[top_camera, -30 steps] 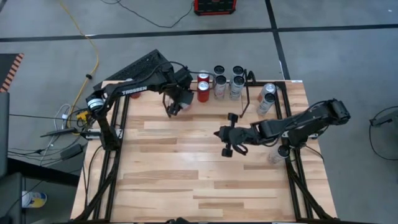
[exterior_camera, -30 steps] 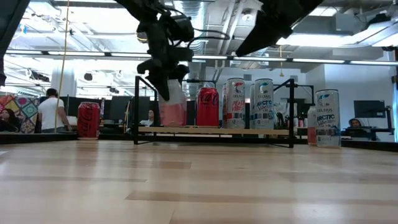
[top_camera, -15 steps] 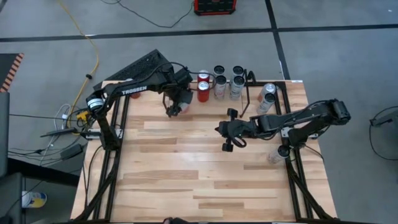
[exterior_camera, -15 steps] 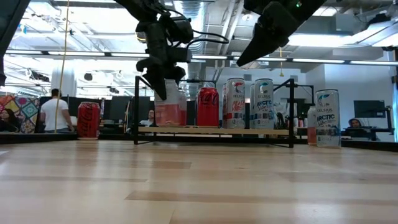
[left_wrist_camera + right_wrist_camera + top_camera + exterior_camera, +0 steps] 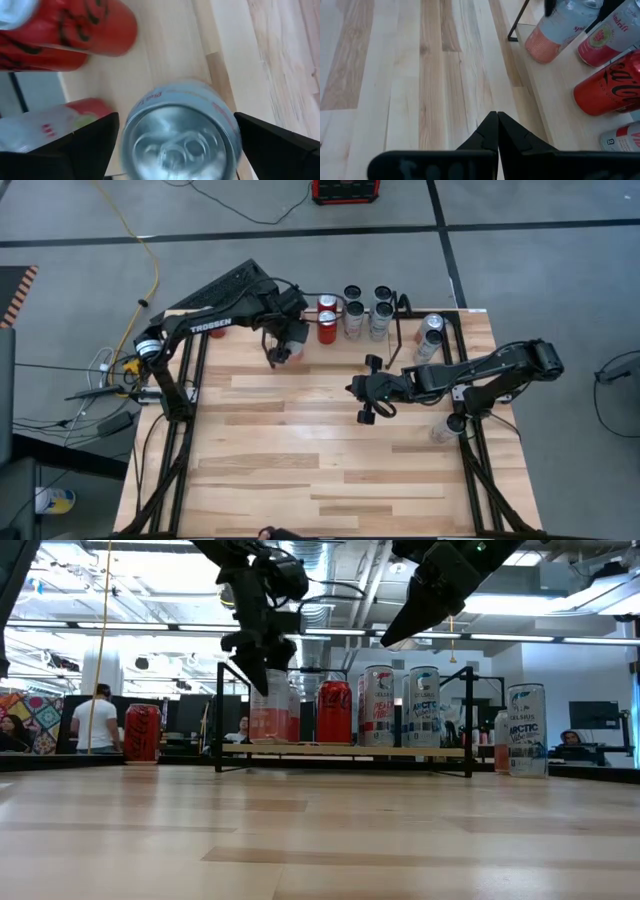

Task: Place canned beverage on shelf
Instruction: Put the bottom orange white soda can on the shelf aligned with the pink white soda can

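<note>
The canned beverage, a pale can with a pink lower half, stands upright with its base on the shelf's wood board at the shelf's left end. My left gripper hangs over it, pointing steeply down and open. One finger stands on each side of the can's top, with a little gap showing. My right gripper hovers shut over the middle of the table, pointing to the left, with nothing in it.
On the shelf beside the pink can stand another pink can, two red cola cans and four white cans. A red can stands left of the shelf and more cans right of it. People show in the room behind.
My left gripper has opened and let go of the pink can while staying in place above it. The can stands upright on the shelf board by itself.
</note>
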Controlling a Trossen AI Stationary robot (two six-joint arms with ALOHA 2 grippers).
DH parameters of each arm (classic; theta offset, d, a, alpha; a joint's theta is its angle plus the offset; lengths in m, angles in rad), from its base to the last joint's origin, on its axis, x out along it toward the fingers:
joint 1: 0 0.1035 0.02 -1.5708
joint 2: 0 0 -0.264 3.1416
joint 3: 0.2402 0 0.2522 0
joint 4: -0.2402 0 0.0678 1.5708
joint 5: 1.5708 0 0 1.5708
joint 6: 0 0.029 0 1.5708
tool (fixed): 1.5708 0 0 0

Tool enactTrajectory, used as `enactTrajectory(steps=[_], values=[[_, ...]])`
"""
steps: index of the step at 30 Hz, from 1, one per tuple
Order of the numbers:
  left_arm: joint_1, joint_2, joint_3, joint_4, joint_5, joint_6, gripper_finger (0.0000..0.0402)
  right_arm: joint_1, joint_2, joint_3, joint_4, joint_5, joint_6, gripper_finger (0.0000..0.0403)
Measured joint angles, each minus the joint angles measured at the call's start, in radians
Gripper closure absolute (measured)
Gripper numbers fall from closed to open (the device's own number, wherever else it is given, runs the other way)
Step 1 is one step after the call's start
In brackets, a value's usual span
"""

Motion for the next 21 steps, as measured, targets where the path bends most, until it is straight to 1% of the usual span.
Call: enactTrajectory(steps=[6,10,12,15,16,18,21], values=[[0.000,-0.080,0.000,0.001,-0.005,-0.003,0.0025,-0.001,0.000,0.000,-0.002,0.000,0.000,0.0378],[-0.001,-0.158,0.000,0.001,-0.004,-0.062,0.0025,-0.003,0.000,0.000,0.008,0.000,0.000,0.0378],[-0.006,-0.203,0.000,0.000,0.002,-0.128,0.0025,-0.009,0.000,0.000,0.018,-0.001,-0.001,0.0378],[-0.020,-0.273,0.000,-0.011,0.021,-0.303,0.0024,-0.026,0.005,0.000,0.041,-0.001,-0.007,0.0378],[-0.023,-0.297,-0.005,-0.026,0.050,-0.349,0.0024,-0.032,0.008,0.000,0.057,-0.002,-0.017,0.0378],[-0.032,-0.346,-0.025,-0.074,0.150,-0.410,0.0024,-0.049,0.010,0.000,0.079,-0.016,-0.043,0.0378],[-0.054,-0.433,-0.081,-0.093,0.284,-0.493,0.0024,-0.083,0.010,0.001,0.154,-0.095,-0.080,0.0378]])
